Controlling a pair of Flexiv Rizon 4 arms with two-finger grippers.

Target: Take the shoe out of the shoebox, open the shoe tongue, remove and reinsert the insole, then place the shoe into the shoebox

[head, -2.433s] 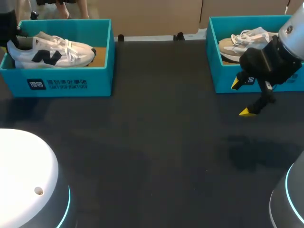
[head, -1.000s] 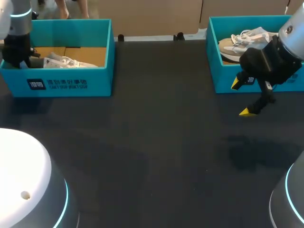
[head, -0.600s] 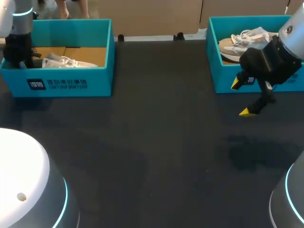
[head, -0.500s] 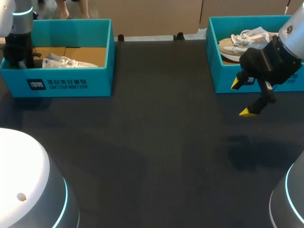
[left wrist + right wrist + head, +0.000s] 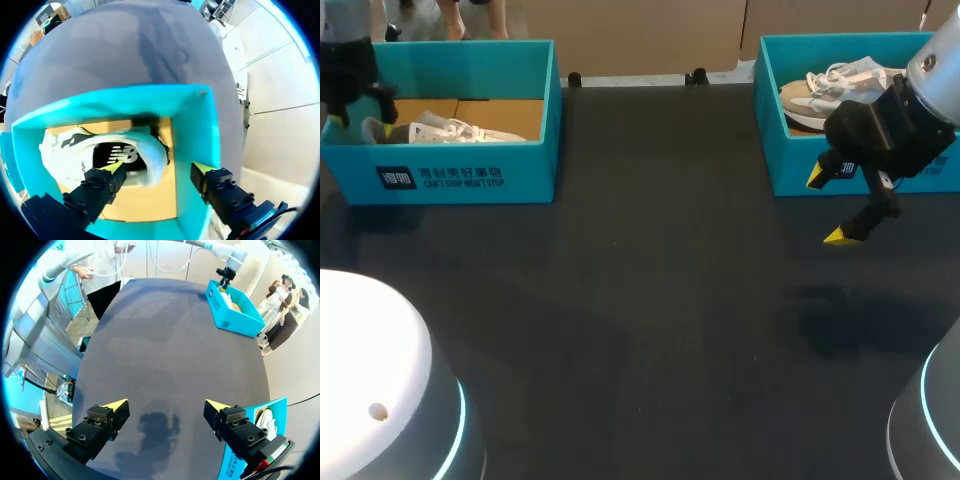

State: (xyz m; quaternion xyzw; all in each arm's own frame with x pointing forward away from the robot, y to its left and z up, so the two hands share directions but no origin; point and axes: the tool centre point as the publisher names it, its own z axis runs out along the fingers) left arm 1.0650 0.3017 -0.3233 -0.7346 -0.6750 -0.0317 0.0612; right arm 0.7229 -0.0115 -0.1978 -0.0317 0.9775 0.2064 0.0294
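A white shoe (image 5: 450, 131) with dark markings lies inside the teal left shoebox (image 5: 470, 178) on its cardboard floor. My left gripper (image 5: 362, 122) hangs open over the box's left end, just above the shoe's heel. In the left wrist view the gripper (image 5: 159, 168) has its fingers wide apart. One tip is over the shoe (image 5: 102, 150), the other over the box wall (image 5: 197, 125), and neither grips the shoe. My right gripper (image 5: 828, 206) hangs open above the table in front of the right shoebox (image 5: 790, 170), with nothing between its fingers.
The right shoebox holds a beige shoe (image 5: 830, 85) with white laces. In the right wrist view the right gripper (image 5: 166, 405) is over the dark table (image 5: 165, 340), with the left shoebox (image 5: 232, 310) far ahead. The dark tabletop (image 5: 650, 300) stretches between the boxes.
The shoe went down into the left box. Over the last second my left gripper opened off its heel and rose a little. The right arm has not moved.
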